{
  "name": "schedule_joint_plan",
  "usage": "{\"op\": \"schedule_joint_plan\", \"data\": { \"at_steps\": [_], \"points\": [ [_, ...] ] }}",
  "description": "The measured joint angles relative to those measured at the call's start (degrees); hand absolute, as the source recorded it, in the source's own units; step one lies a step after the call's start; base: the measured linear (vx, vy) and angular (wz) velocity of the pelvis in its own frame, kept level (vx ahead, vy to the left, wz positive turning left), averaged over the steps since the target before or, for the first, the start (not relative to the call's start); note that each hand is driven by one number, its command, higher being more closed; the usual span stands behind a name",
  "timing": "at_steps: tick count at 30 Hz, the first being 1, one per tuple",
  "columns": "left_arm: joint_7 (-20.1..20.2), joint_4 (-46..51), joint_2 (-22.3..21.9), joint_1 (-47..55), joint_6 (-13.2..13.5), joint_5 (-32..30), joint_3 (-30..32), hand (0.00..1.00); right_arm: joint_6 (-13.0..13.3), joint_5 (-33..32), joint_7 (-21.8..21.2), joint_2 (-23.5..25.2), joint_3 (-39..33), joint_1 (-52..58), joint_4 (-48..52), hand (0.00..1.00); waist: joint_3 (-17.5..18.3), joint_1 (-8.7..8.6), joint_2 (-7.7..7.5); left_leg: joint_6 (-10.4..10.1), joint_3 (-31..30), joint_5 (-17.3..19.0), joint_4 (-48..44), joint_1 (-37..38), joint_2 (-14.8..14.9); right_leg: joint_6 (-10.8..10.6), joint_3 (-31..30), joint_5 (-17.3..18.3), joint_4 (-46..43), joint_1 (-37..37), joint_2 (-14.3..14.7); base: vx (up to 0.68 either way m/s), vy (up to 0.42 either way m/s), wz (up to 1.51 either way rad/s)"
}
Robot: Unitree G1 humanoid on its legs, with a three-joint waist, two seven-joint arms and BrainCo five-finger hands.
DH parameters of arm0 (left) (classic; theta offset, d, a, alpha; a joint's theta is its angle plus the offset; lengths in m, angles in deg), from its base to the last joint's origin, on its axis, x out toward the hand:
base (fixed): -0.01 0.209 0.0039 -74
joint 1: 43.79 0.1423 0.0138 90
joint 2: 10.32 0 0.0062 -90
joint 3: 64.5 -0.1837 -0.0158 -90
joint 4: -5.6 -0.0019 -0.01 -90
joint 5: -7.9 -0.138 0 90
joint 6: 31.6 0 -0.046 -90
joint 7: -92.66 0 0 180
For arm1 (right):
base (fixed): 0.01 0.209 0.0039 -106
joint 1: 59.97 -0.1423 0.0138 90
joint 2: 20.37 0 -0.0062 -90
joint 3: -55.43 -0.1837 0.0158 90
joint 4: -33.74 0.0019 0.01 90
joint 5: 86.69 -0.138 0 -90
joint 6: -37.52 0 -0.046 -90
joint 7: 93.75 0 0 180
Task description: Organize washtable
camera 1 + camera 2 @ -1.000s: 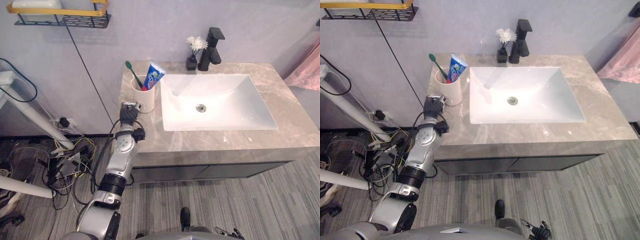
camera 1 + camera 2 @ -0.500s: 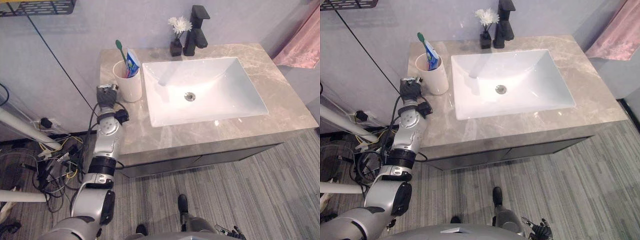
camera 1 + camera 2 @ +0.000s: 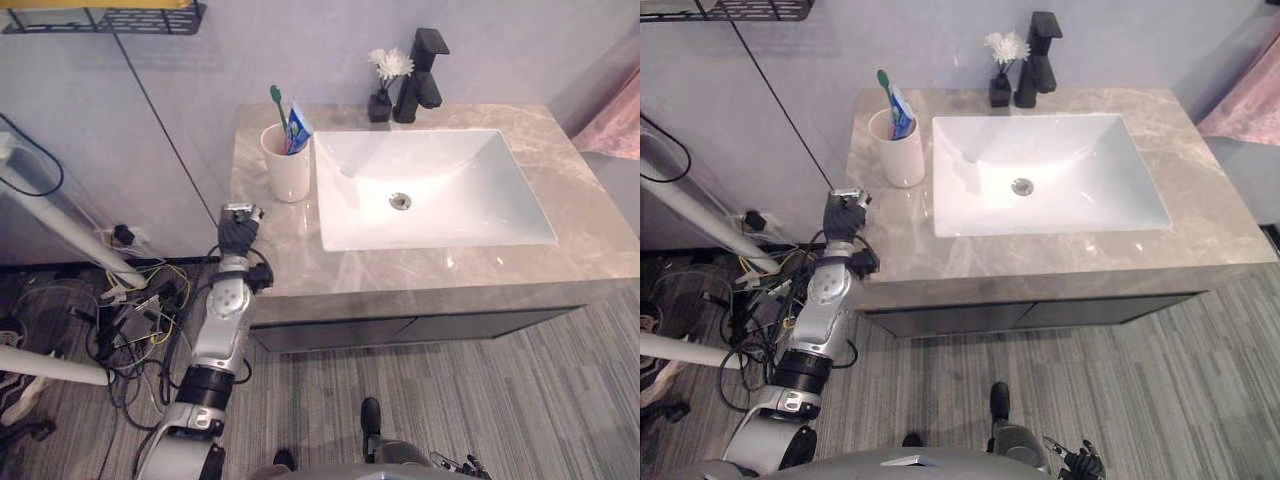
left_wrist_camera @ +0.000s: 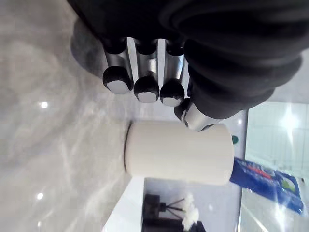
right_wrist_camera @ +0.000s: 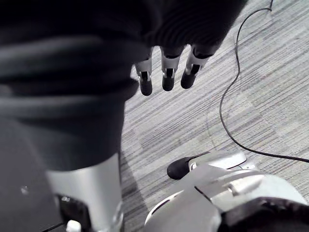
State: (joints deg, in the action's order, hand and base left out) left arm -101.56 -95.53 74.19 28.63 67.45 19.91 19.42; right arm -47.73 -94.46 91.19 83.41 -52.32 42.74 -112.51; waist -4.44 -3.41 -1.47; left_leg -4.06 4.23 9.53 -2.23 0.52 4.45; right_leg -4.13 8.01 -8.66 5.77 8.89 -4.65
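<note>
Our left hand (image 3: 238,228) at the edge of the grey stone counter (image 3: 300,255), fingers loose, holding nothing, near the round white cup (image 3: 288,172), our right hand (image 5: 166,72) hanging loose.

Head stereo pair: both eyes sit high, angled down on the washtable (image 3: 420,270) from its front edge, a mid-range view. Their shared field is the sink (image 3: 450,190), the faucet (image 3: 422,80) at its 12 o'clock, the cup (image 3: 288,170) at 9 o'clock and the floor (image 3: 480,400) at 6 o'clock

Left wrist cam: very close and low over the counter, looking along the left hand (image 4: 146,63) to the same cup

Right wrist cam: close, facing down past the right hand (image 5: 167,72) to the floor
</note>
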Motion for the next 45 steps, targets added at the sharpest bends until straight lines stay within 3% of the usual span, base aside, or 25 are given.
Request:
{"op": "schedule_joint_plan", "data": {
  "at_steps": [9, 22, 29, 36, 45],
  "points": [
    [3.84, 0.11, -1.71, -0.11, 0.24, 0.01, -8.91, 1.0, 0.09, -0.02, 0.05, -0.04, 0.28, 0.0, -0.05, 0.0, 0.44, -0.26, 0.21, 0.04, -0.65, -0.1, 0.0, 0.07, 0.17, 0.16, 0.82, 0.13, -0.01, -0.45, 0.0, 0.0, -0.004, 0.04],
    [2.58, -5.03, -2.41, -5.43, -0.29, 1.14, -11.92, 1.0, 0.12, -0.06, 0.18, -0.19, 0.26, -0.01, 0.02, 0.0, 0.65, -0.92, 0.18, 0.01, 0.21, -0.07, -0.1, 0.84, 0.18, 0.13, 0.12, 0.05, 0.0, -0.41, 0.09, 0.0, -0.001, -0.03],
    [1.01, -9.45, -1.97, -10.0, -0.36, 1.6, -8.83, 1.0, 0.05, -0.06, 0.13, -0.28, 0.25, 0.09, 0.11, 0.0, 0.63, -1.09, 0.2, -0.05, 1.85, -0.02, -0.01, 0.59, 0.18, 0.18, -1.43, -0.35, 0.0, 0.74, 0.35, 0.0, -0.001, -0.12],
    [-1.97, -11.48, -0.37, -12.44, -0.35, 5.37, 0.08, 1.0, 0.0, -0.06, 0.03, -0.14, 0.51, 0.29, 1.55, 0.0, 0.51, -2.25, 0.26, -0.17, 3.26, 0.09, 0.05, -0.24, 0.16, 0.17, -2.71, -0.67, 0.0, 2.27, 0.54, 0.01, 0.001, -0.08],
    [-3.38, -13.68, 1.44, -16.67, -0.27, 5.66, 2.81, 1.0, 0.03, -0.06, -0.08, -0.25, 1.54, 0.57, 2.37, 0.0, -0.12, -2.2, -0.03, -0.2, 4.56, 0.13, 0.23, -1.42, 0.16, 0.25, -4.08, -1.1, -0.01, 4.22, 0.87, 0.01, -0.002, -0.08]
  ]
}}
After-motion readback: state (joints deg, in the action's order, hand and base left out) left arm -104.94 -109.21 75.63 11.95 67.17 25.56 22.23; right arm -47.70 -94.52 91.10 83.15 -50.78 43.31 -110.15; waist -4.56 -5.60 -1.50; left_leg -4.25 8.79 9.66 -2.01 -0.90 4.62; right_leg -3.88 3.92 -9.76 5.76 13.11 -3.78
